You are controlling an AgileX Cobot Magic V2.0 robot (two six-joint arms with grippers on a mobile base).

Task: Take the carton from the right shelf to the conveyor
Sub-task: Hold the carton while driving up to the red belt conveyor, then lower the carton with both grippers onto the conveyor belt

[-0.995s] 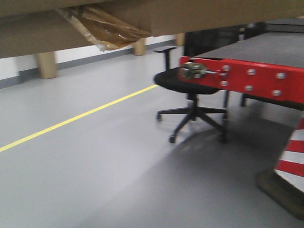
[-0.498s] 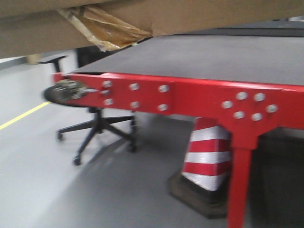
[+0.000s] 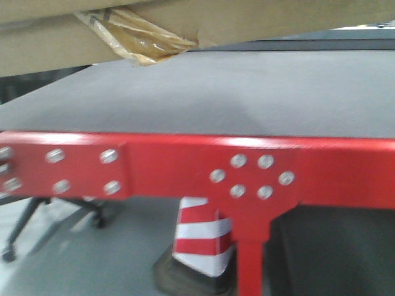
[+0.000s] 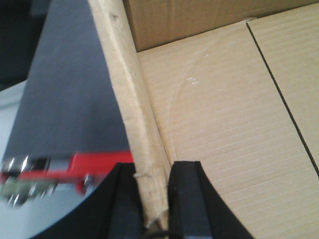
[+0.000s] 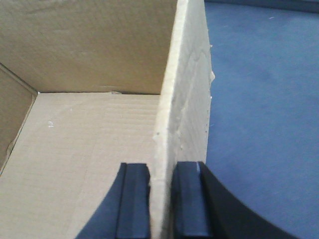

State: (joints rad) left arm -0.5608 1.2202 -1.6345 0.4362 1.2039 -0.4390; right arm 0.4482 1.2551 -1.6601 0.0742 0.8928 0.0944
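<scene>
The conveyor (image 3: 247,92) now spans the whole front view, its grey belt and red frame closer and squarer than half a second earlier. The carton (image 3: 43,43), open-topped, hangs above the conveyor's near side, clear of the belt. The traffic cone (image 3: 200,240) has shifted left beneath the conveyor, and the office chair (image 3: 31,216) is nearly out at its left end. The left gripper (image 4: 153,196) and right gripper (image 5: 160,199) each pinch an opposite carton wall. The tape tuft (image 3: 145,43) dangles over the belt. The six-bolt plate (image 3: 250,176) now sits mid-frame.
</scene>
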